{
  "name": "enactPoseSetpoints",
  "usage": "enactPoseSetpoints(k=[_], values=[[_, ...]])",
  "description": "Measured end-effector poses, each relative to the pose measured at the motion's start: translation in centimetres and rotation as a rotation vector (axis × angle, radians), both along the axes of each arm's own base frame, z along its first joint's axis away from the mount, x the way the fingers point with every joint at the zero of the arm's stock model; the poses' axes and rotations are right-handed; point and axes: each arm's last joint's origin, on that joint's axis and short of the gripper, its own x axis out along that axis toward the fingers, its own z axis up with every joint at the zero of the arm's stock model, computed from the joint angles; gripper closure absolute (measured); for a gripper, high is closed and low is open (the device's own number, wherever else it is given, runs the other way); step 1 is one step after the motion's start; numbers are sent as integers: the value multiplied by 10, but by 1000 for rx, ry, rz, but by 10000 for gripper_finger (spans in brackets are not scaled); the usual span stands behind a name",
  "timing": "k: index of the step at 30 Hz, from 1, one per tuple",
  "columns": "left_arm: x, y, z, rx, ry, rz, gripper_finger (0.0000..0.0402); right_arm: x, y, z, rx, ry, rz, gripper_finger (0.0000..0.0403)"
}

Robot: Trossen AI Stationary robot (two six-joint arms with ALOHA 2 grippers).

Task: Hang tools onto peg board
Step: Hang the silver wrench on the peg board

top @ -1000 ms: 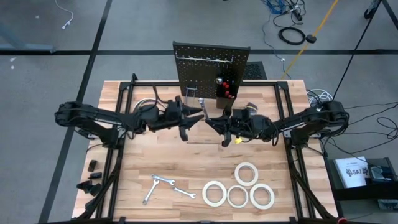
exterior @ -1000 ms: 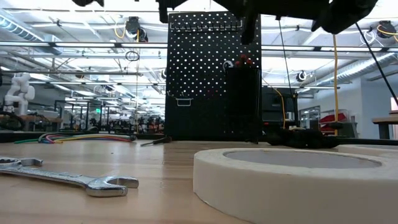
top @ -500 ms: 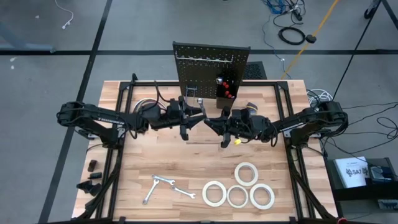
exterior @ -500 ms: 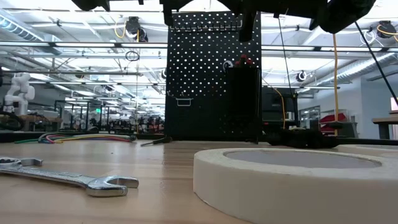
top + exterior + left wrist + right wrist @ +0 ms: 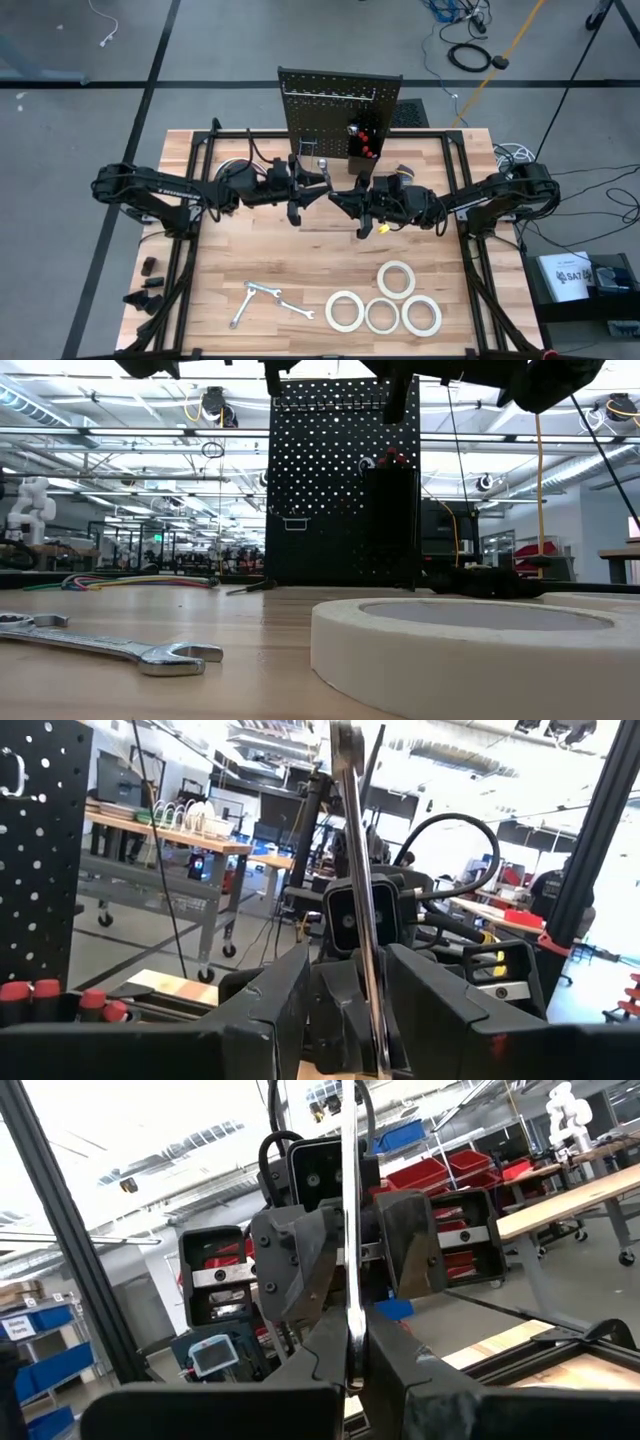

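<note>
Both arms meet in mid-air in front of the peg board [image 5: 338,110], above the tabletop [image 5: 300,270]. The right gripper [image 5: 350,1380] is pressed together on the lower shaft of a silver wrench [image 5: 349,1230], which stands upright between the two grippers. The left gripper [image 5: 345,1010] faces it with its fingers spread on either side of the same wrench, and the frames do not show firm contact on that side. This reads as a handover between the arms, not yet completed.

Remaining tools lie on the near part of the tabletop: three wrenches [image 5: 262,300] and four white tape rolls [image 5: 384,300]. Red-handled tools [image 5: 364,140] already sit at the board's small bin.

Risks from this position:
- If the right gripper releases before the left gripper closes, the wrench drops to the tabletop.
- The shaft is thin and smooth. An off-centre pinch lets it pivot or slide between the fingers.
- The grippers are very near each other. A small misalignment during closing may cause finger collision.
- A tilted wrench after transfer would likely miss the board's hook.
</note>
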Motion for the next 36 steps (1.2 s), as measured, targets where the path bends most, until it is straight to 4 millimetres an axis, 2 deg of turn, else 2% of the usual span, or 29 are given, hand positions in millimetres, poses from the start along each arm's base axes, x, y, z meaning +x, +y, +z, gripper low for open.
enactPoseSetpoints(k=[10, 25, 33, 36], values=[[19, -1, -3, 6, -4, -31, 269, 0, 0, 0, -14, 3, -10, 396], [17, -3, -1, 11, 6, -78, 388, 0, 0, 1, -29, -7, -16, 396], [17, -3, -2, 10, 14, -77, 396, 0, 0, 1, -36, -6, -19, 394], [16, -1, -2, 16, 24, -72, 397, -1, -1, 2, -42, 2, -28, 366]])
